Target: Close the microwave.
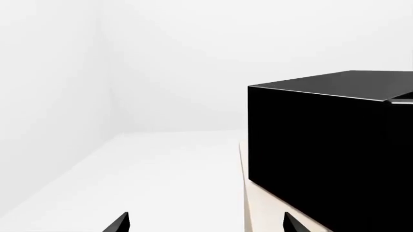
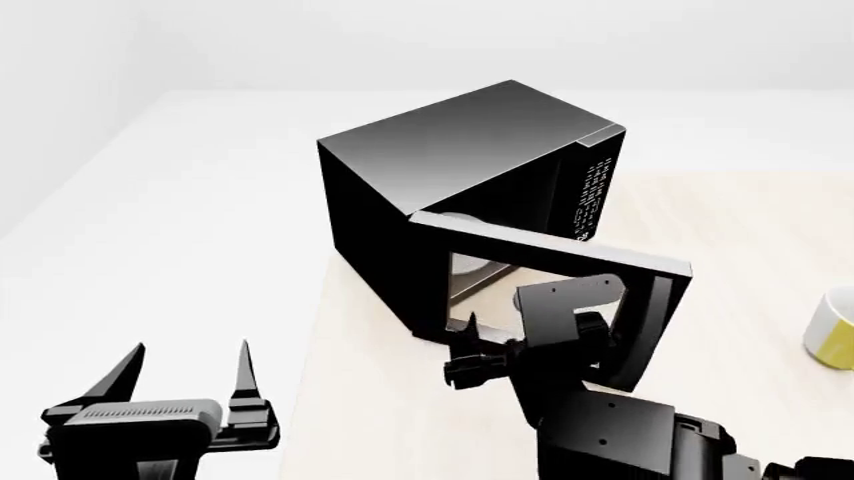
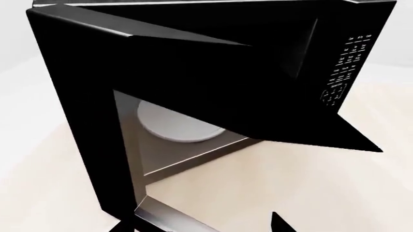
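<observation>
The microwave [image 2: 454, 150] is a glossy black box on the table, and its windowed door [image 2: 638, 315] stands swung open toward me. The right wrist view shows the white round plate [image 3: 174, 125] inside and the keypad strip [image 3: 345, 67]. My right gripper [image 2: 465, 350] is open at the door's free lower edge. In the right wrist view [image 3: 203, 224] the door's metallic edge [image 3: 168, 217] runs between the fingertips. My left gripper [image 2: 187, 375] is open and empty, low at the left, off the table. In the left wrist view [image 1: 205, 224] it faces the microwave's black side [image 1: 329, 150].
The light wooden table [image 2: 747, 230] carries the microwave near its left edge. A yellow and white mug [image 2: 834, 330] stands at the far right. White floor and walls lie to the left of the table edge [image 1: 244, 193].
</observation>
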Tool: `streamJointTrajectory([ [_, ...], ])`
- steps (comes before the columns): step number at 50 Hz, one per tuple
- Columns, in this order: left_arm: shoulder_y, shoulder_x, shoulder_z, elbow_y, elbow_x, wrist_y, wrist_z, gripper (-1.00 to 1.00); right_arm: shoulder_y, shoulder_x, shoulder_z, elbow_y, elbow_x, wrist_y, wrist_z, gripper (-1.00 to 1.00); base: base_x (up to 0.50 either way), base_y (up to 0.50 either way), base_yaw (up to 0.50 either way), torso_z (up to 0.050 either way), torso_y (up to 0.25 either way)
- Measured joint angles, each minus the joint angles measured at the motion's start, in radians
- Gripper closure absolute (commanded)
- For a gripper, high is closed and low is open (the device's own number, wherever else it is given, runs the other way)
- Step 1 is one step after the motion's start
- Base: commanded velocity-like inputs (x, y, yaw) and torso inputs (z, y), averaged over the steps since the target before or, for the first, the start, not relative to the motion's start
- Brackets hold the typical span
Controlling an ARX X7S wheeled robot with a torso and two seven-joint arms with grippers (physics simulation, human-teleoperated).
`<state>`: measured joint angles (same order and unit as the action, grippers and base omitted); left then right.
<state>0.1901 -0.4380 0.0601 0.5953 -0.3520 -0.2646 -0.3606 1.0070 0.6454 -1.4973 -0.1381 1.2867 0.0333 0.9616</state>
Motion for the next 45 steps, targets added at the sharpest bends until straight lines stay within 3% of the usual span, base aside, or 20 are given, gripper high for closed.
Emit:
streamJointTrajectory([
  [45, -0.002, -0.007, 0.005, -0.002, -0.010, 0.001, -0.008, -1.00, 0.033, -0.058, 0.032, 0.227, 0.048, 0.033, -0.124, -1.00, 0.00, 0.00, 0.00, 0.000, 0.000],
])
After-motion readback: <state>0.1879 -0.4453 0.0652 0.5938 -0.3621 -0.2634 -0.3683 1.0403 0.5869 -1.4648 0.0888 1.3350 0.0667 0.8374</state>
